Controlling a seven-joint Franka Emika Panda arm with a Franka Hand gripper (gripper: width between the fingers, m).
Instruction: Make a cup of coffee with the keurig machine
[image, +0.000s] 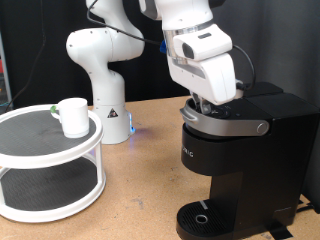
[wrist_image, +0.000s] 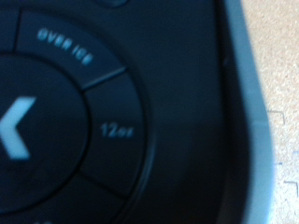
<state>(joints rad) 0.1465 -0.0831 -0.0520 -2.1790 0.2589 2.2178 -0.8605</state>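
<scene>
I am hovering the claw right down on top of the keurig machine, at the exterior view's right. Its fingertips are hidden against the dark lid, so I cannot tell whether they are spread or closed, and nothing shows between them.

The wrist view is filling with the button ring: the "12oz" segment is sitting nearly centred, "OVER ICE" beside it. I am judging this as pushing the machine's lid shut.

The cup is resting on the white two-tier stand at the exterior view's left, well apart from the drip tray, which is showing nothing on it.

To do this well, I am thinking: press straight down, firmly, on the front of the lid until it shuts, keeping off the buttons.
</scene>
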